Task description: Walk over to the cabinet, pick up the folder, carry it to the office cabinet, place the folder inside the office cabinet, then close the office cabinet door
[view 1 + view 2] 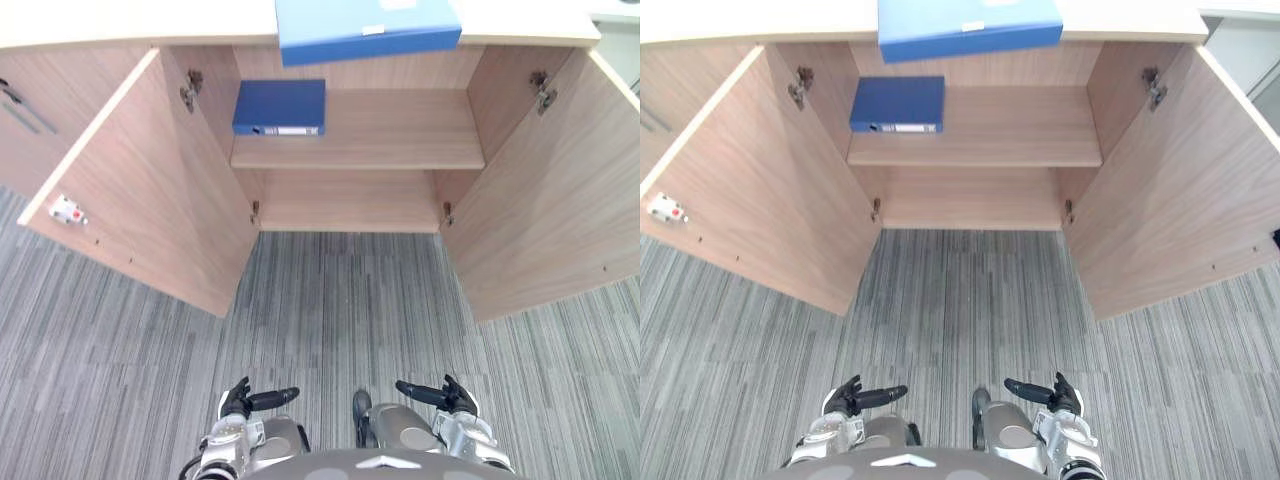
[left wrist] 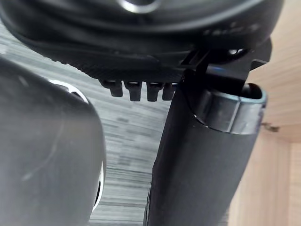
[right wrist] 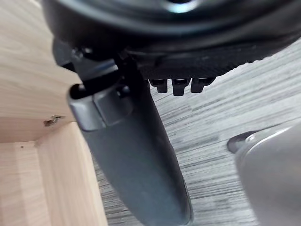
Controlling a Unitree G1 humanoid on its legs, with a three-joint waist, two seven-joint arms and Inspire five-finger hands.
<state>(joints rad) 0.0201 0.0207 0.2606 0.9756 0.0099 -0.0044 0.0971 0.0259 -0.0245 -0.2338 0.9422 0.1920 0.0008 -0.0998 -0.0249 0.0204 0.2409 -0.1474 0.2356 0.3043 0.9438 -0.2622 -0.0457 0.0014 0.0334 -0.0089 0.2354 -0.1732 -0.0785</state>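
1. Hanging low over the grey striped carpet point(image 1: 340, 310), the left robot hand point(image 1: 243, 402) and right robot hand point(image 1: 452, 396) are relaxed and touch nothing.
2. A light blue flat folder point(image 1: 365, 28) lies on top of the open light wooden cabinet point(image 1: 150, 190).
3. A dark blue folder point(image 1: 280, 105) lies on the cabinet's inner shelf point(image 1: 400, 135).

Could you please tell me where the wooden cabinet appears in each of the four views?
Left eye view: cabinet across the top, doors open.
Right eye view: across the top, likewise.
Left wrist view: pale wood panel beside the carpet.
Right wrist view: pale wood panel beside the carpet.
Shared landmark: grey striped carpet.
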